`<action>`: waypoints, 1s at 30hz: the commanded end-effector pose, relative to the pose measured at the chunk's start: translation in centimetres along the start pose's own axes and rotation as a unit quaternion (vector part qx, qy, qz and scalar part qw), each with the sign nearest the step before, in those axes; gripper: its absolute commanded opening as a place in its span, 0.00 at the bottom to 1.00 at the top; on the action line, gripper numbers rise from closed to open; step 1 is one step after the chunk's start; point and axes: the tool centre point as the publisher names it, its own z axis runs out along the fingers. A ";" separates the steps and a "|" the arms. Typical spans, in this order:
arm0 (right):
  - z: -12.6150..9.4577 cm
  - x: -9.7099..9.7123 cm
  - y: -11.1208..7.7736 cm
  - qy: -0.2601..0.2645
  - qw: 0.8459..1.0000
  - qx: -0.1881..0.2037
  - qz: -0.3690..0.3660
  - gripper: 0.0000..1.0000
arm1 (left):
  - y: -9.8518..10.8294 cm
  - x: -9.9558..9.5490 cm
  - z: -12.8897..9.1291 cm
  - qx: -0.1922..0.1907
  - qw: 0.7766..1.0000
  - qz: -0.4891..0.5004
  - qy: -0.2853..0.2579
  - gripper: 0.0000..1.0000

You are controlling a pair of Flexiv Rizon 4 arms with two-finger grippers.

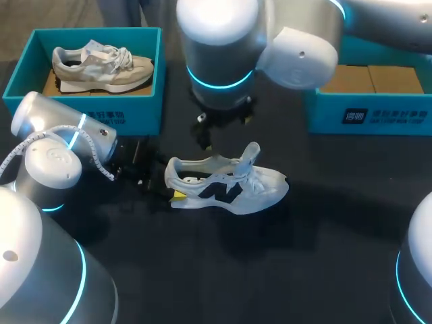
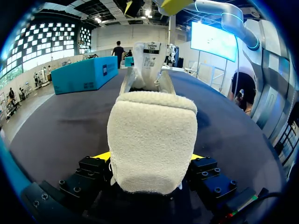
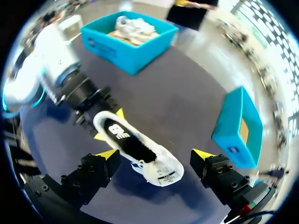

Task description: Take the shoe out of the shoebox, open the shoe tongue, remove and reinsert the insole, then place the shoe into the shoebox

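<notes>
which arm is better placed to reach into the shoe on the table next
Right, probably. The right tool hangs open above the white shoe, over its opening and raised tongue. The left tool is shut on that shoe from behind, holding it on the table.

In the head view, my right arm hides the left end of the right shoebox, and the view's edge cuts off its right end. In the left wrist view, the shoe heel covers the left gripper fingers except for yellow slivers on either side. In the right wrist view, the second shoe in the far left shoebox is blurred.
</notes>
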 end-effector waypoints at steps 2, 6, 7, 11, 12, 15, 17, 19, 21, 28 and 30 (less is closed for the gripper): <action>0.6 1.3 -0.2 0.012 0.985 -0.012 -0.173 1.00 | 0.4 0.0 0.5 -0.002 1.000 0.000 0.001 0.00; 0.7 1.9 -0.7 0.017 0.976 -0.010 -0.218 1.00 | 0.4 0.0 0.5 -0.002 1.000 0.000 0.001 0.00; 0.7 2.1 -0.8 0.017 0.973 -0.012 -0.231 1.00 | 0.4 0.0 0.5 -0.002 1.000 0.000 0.001 0.00; 0.7 2.5 -1.0 0.020 0.966 -0.008 -0.258 1.00 | 0.4 0.0 0.5 -0.002 1.000 0.000 0.001 0.00; 0.7 2.5 -1.0 0.020 0.966 -0.006 -0.258 1.00 | 0.4 0.0 0.5 -0.002 1.000 0.000 0.001 0.00; 0.7 2.5 -1.1 0.019 0.965 -0.007 -0.260 1.00 | 0.4 0.0 0.5 -0.002 1.000 0.000 0.001 0.00; 0.7 2.5 -1.1 0.019 0.965 -0.007 -0.260 1.00 | 0.4 0.0 0.5 -0.002 1.000 0.000 0.001 0.00; 0.7 2.5 -1.1 0.019 0.965 -0.007 -0.260 1.00 | 0.4 0.0 0.5 -0.002 1.000 0.000 0.001 0.00; 0.7 2.5 -1.1 0.019 0.965 -0.007 -0.260 1.00 | 0.4 0.0 0.5 -0.002 1.000 0.000 0.001 0.00; 1.9 3.0 -1.0 0.045 0.961 -0.017 -0.274 1.00 | 0.4 0.0 0.5 -0.002 1.000 0.000 0.001 0.00; 2.7 3.4 -0.7 0.050 0.958 -0.024 -0.283 1.00 | 0.4 0.0 0.5 -0.002 1.000 0.000 0.001 0.00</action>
